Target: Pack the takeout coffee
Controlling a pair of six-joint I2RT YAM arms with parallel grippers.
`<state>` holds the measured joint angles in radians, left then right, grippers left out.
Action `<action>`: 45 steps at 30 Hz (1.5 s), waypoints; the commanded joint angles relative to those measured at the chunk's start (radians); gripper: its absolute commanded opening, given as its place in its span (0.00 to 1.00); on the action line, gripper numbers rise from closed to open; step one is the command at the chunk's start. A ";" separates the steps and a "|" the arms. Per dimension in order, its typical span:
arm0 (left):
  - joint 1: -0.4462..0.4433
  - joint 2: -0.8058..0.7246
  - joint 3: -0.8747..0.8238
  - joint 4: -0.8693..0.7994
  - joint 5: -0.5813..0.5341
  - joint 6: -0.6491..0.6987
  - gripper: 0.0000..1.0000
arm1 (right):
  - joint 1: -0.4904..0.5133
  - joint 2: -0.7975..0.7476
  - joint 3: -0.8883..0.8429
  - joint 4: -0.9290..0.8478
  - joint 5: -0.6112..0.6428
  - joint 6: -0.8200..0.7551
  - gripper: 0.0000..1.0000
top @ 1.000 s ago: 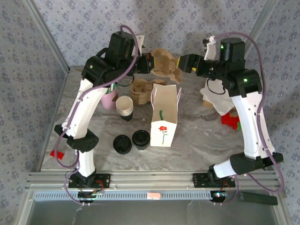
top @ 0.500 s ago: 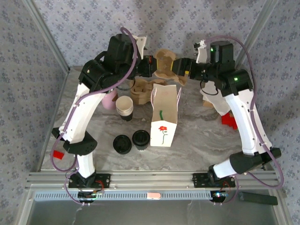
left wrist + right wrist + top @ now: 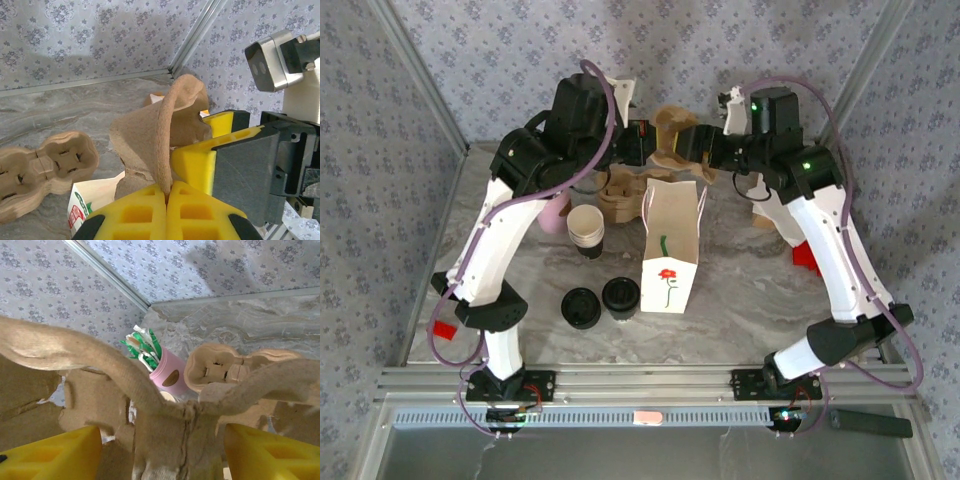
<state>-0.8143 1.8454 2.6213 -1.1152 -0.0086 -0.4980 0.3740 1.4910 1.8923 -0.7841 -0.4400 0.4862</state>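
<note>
The takeout coffee [image 3: 620, 295], a black-lidded white cup, stands on the table left of the paper bag [image 3: 670, 245]. Above the bag's far end hangs a brown pulp cup carrier [image 3: 670, 133]. My left gripper [image 3: 642, 141] is shut on the carrier's thin edge [image 3: 167, 150]; its yellow pads [image 3: 145, 212] meet on it. My right gripper [image 3: 698, 148] reaches the carrier from the other side. It is open, with the carrier's middle web [image 3: 175, 435] between its fingers [image 3: 50, 455], which are close to it.
A low pile of black lids [image 3: 581, 308] lies beside the coffee. Behind it stand stacked white cups [image 3: 586, 228] and a pink cup [image 3: 555, 210] of green packets. A second pulp carrier [image 3: 620, 195] lies left of the bag's far end. Red items [image 3: 808, 258] sit at the right.
My right gripper has moved left onto the hanging carrier, and its jaws have narrowed around it. The left gripper still holds the carrier in about the same place.
</note>
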 commanded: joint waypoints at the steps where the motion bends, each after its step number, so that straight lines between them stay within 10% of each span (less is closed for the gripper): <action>1: -0.007 -0.041 -0.002 0.032 -0.013 -0.007 0.02 | 0.008 0.001 0.019 0.017 0.033 0.007 0.61; 22: -0.012 -0.051 -0.012 0.030 -0.029 -0.005 0.12 | 0.019 -0.010 0.016 0.022 0.080 0.017 0.37; 45: -0.011 -0.262 -0.266 0.092 -0.136 0.018 0.47 | -0.081 -0.082 0.037 0.001 0.076 0.030 0.32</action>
<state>-0.8204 1.6432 2.4096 -1.0756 -0.1051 -0.4896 0.3122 1.4414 1.8950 -0.7818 -0.3553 0.5056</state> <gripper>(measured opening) 0.466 0.326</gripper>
